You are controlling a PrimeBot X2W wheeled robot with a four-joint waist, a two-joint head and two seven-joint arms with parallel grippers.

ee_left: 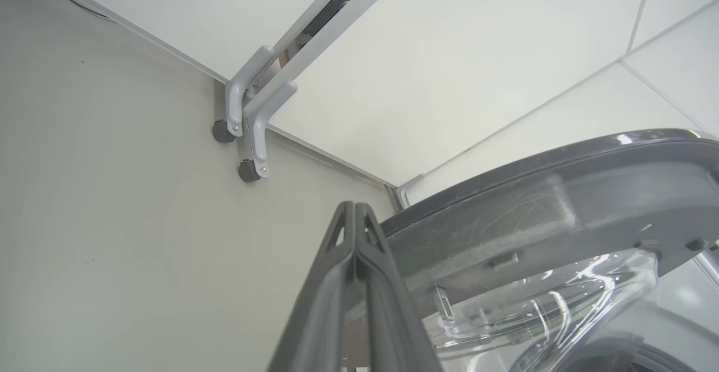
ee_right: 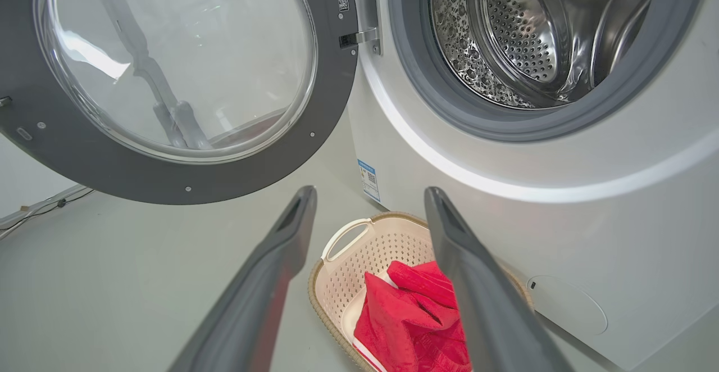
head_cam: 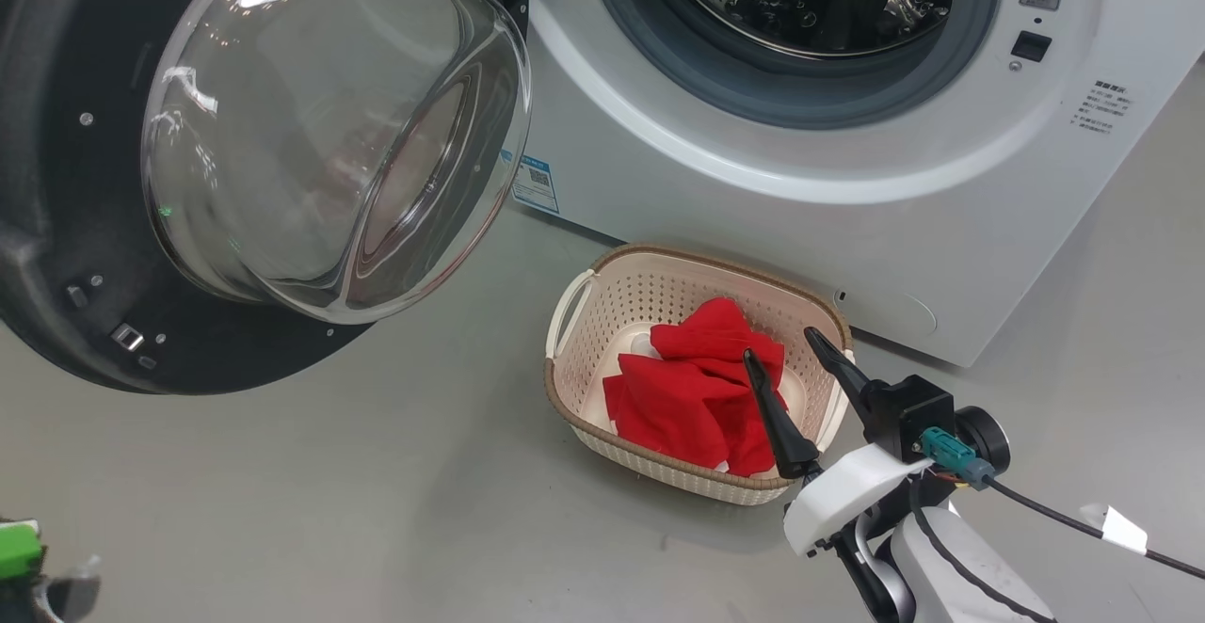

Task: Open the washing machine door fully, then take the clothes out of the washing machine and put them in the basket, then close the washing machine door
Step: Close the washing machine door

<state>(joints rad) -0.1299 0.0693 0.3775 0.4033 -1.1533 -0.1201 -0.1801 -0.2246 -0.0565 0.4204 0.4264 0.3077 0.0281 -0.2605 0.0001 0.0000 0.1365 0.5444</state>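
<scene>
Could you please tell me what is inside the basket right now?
A crumpled red garment lies inside the basket, covering most of its floor. Whether anything lies under the fabric cannot be seen.

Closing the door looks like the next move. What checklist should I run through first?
1. Clothes lying in the basket: ok.
2. Visible part of the drum free of fabric: ok.
3. Right gripper open, holding nothing: ok.
4. Right gripper out of the washing machine door's swing: cannot tell.
5. Left gripper shut beside the door's edge; contact: cannot tell.
</scene>
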